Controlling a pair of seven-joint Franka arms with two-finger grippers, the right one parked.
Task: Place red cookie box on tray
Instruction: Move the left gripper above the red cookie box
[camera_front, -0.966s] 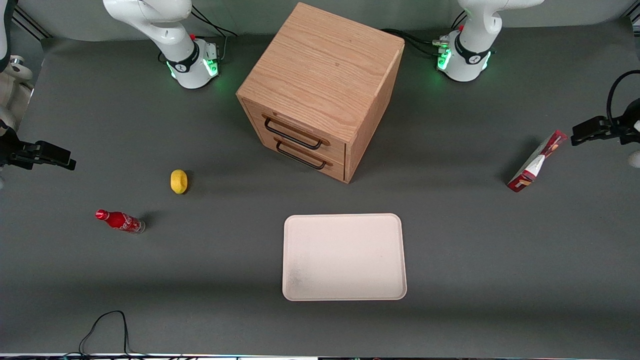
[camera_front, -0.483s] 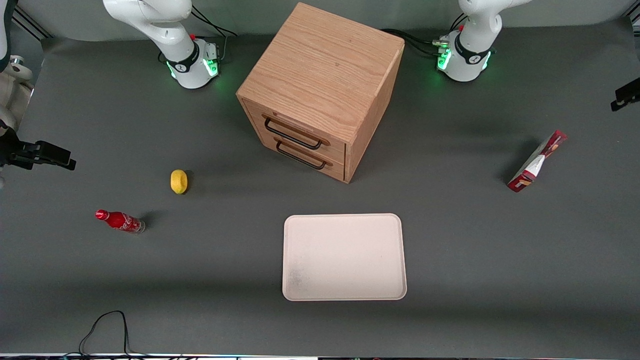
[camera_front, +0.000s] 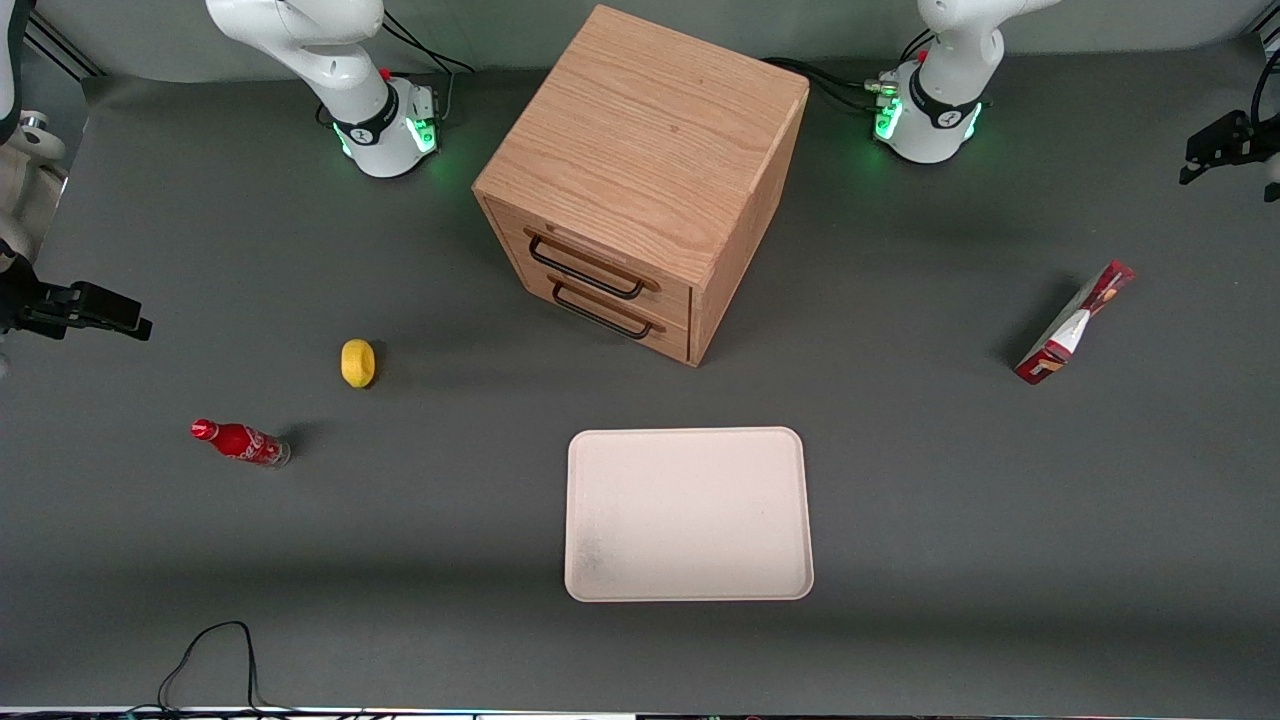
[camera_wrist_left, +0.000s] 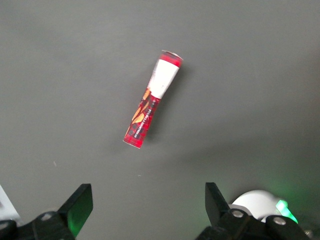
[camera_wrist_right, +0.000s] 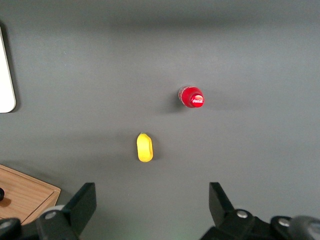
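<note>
— Where's the red cookie box (camera_front: 1075, 322) right now?

— Standing on one long thin edge on the grey surface (camera_front: 950, 480), toward my working end, well apart from the cream-white tray (camera_front: 688, 514), which lies nearer the front camera than the wooden drawer cabinet (camera_front: 640, 180). My gripper (camera_wrist_left: 147, 210) hangs high above the box, jaws spread wide with nothing between them.

— How will it handle?

— Thin cardboard, so I judge it light, fairly stiff along its length but easy to crush across the flat faces. Balanced on edge, it may tip at a nudge.

— Where would you take hold?

— Across the two broad faces near the middle, squeezing gently. Whether it leans slightly, I can't quite tell from up here.
</note>
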